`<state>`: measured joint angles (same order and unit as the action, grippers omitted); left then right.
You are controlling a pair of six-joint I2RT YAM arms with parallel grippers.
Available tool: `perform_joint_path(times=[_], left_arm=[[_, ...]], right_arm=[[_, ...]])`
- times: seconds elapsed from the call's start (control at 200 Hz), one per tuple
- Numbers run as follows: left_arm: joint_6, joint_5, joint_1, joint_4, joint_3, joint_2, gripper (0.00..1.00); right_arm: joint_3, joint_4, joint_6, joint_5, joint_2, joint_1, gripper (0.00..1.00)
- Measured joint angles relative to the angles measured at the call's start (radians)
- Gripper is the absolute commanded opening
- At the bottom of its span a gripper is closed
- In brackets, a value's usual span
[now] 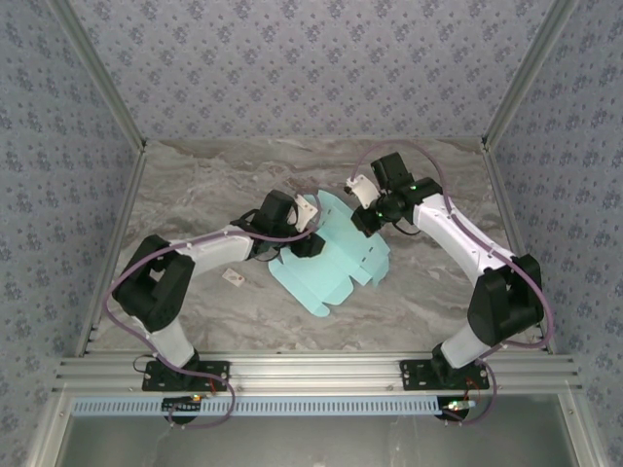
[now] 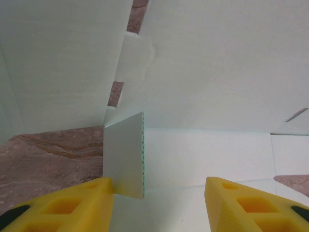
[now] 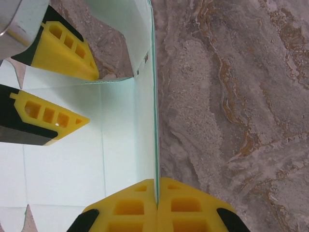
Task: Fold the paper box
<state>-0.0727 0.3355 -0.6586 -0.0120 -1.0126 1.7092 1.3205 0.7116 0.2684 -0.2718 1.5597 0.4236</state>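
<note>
The paper box is a pale turquoise die-cut sheet lying mid-table, with its far panels raised. My right gripper is shut on the top edge of an upright panel, and the thin card runs straight between its yellow fingertips. My left gripper hovers over the sheet's left part, open. In the left wrist view a small upright flap touches the inner face of the left finger, while the right finger stands well apart. The left gripper also appears in the right wrist view.
A tiny white tag lies on the marble table left of the sheet. Patterned walls enclose the table on three sides. The aluminium rail with the arm bases runs along the near edge.
</note>
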Motion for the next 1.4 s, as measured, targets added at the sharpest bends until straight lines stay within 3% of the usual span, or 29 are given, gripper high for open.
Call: perform_joint_path(times=[0.285,0.535,1.004,1.144,1.404], left_arm=[[-0.025,-0.017,-0.005,-0.042,0.0,-0.001,0.54],[-0.026,0.023,-0.005,-0.045,-0.004,0.001,0.47],[-0.041,0.055,-0.023,-0.095,-0.006,0.072,0.49],[-0.045,0.063,-0.019,-0.095,0.014,0.021,0.52],[-0.058,0.119,0.053,-0.097,0.069,-0.209,0.58]], right_arm=[[0.0,-0.011,0.0,-0.01,0.001,0.0,0.0],[0.0,-0.011,0.0,-0.013,0.006,0.0,0.0],[-0.007,-0.001,-0.008,-0.013,0.014,0.0,0.0],[-0.018,-0.005,-0.007,-0.014,0.01,-0.01,0.0],[-0.037,-0.04,0.009,-0.048,-0.037,-0.004,0.0]])
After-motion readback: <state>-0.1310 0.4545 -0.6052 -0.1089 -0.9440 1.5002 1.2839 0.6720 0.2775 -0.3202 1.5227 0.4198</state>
